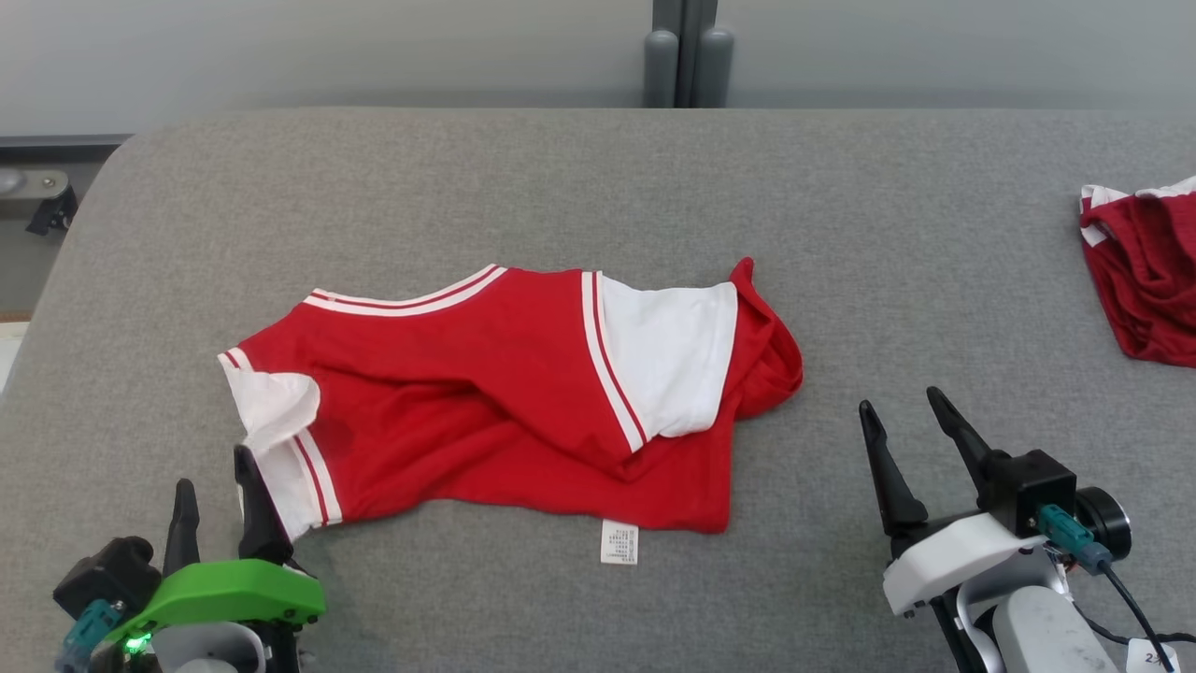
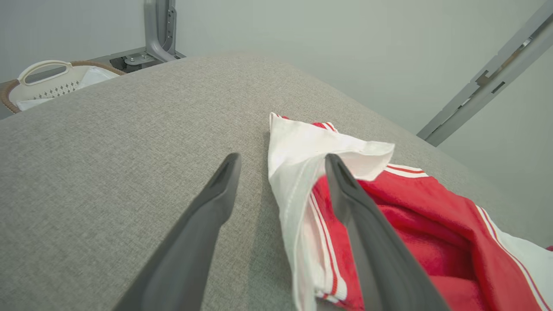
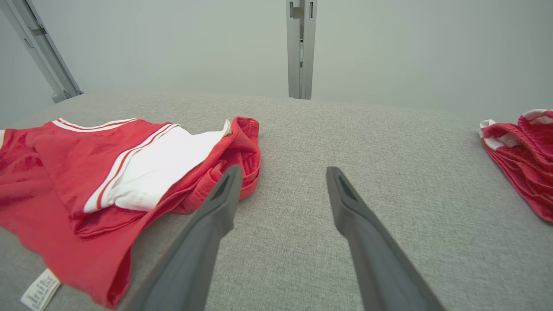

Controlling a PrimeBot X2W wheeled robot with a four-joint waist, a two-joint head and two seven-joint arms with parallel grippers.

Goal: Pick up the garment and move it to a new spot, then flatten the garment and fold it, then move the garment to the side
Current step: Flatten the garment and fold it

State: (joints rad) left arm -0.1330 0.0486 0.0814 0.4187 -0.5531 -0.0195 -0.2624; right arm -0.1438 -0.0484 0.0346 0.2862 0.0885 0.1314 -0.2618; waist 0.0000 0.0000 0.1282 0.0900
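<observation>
A red garment (image 1: 486, 402) with white sleeves and red-and-white striped trim lies crumpled and partly folded over itself in the middle of the grey padded table (image 1: 561, 187), a white label at its near hem. My left gripper (image 1: 215, 477) is open at the garment's near left corner. In the left wrist view (image 2: 283, 156) its right finger lies over the white sleeve edge of the garment (image 2: 410, 216) and its left finger is over bare table. My right gripper (image 1: 899, 400) is open above bare table, just right of the garment (image 3: 65, 172); nothing is between its fingers (image 3: 284, 168).
A second red and white garment (image 1: 1149, 271) lies bunched at the table's right edge, also in the right wrist view (image 3: 522, 151). A white basket (image 2: 52, 82) stands beyond the table's left side. Grey metal posts (image 1: 687, 56) rise behind the far edge.
</observation>
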